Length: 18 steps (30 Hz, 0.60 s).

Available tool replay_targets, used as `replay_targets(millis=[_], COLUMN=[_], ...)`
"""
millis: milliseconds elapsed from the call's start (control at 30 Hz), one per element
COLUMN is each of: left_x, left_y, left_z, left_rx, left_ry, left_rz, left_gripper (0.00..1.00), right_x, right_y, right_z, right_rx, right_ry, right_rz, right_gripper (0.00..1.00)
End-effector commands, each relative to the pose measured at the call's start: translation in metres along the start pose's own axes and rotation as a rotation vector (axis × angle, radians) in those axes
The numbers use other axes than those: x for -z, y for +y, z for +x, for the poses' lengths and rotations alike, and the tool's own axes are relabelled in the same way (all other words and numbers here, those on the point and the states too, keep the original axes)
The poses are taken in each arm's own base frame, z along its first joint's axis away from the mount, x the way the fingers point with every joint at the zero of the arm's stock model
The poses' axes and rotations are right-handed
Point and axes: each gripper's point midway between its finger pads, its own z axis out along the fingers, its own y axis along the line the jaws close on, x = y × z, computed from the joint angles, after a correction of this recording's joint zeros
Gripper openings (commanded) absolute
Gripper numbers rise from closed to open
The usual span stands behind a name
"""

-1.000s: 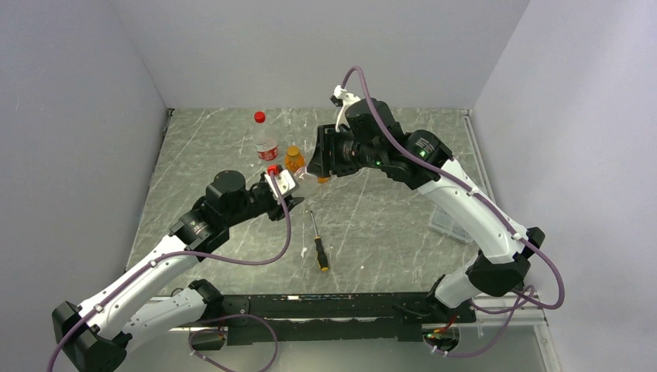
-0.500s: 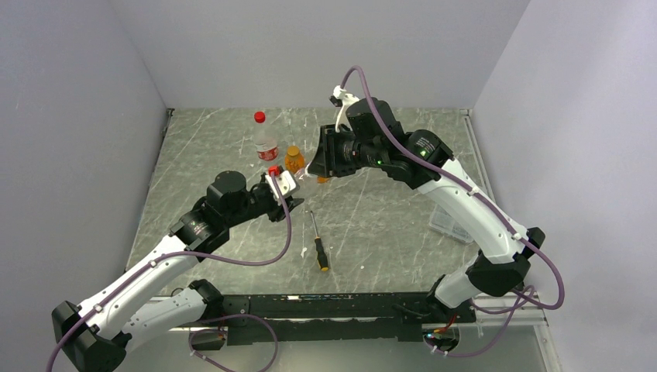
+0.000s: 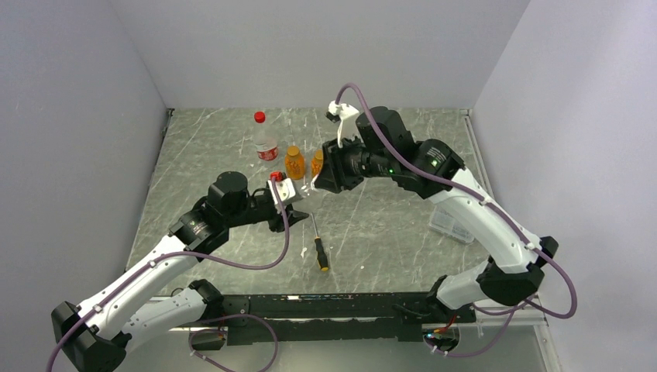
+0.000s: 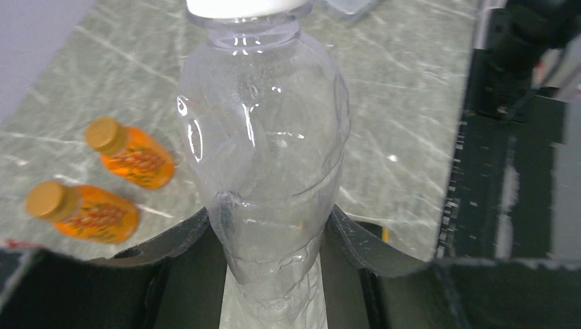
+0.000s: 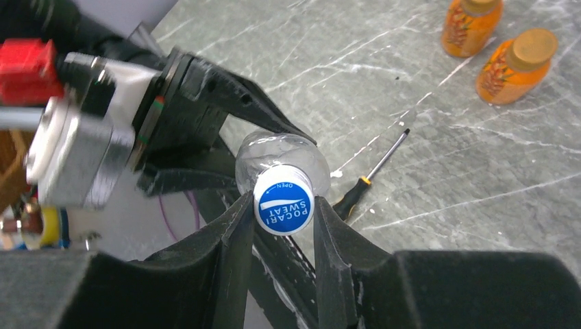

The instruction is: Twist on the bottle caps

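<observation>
Above the veined grey table (image 3: 387,225), the left claw (image 4: 270,221) pinches a ribbed clear bottle (image 4: 264,137); the right claw (image 5: 281,205) clamps its round blue-and-white cap (image 5: 283,199).

The blue cap (image 5: 283,209) reads "POCARI SWEAT" across its face, with a small "OPEN" near its 1 o'clock edge.

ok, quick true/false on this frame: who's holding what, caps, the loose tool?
1. The left gripper clamps the clear bottle. True.
2. The right gripper holds the screwdriver. False: the screwdriver lies on the table; the right gripper is shut on the blue cap.
3. The blue cap reads POCARI SWEAT. True.
4. The tall labelled bottle is uncapped. False: it wears a red cap.
</observation>
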Motion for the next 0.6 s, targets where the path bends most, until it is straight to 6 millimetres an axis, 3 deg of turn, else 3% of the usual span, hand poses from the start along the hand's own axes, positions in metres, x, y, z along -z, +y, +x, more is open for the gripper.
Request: replay_targets(millis=[0,333,567], left_x=[0.017,0.033,0.036], left_y=[-0.052,-0.094,-0.101], left_z=[-0.046,-0.068,-0.071], left_rx=[-0.001,0.085,0.129], left_ry=[-0.135,-0.182,-0.184], left_rz=[0.279,0.555,0.623], left_gripper=[0.0,0.0,0.0], right_x=[0.02,0.043,0.052], right_y=[0.024,0.058,0.066], right_z=[-0.015,-0.002,0.001], right_rx=[0.219,0.361,0.423], right_ry=[-0.112,-0.121,-0.134], right_rz=[-0.156,-0.375,-0.433], right_gripper=[0.0,0.0,0.0])
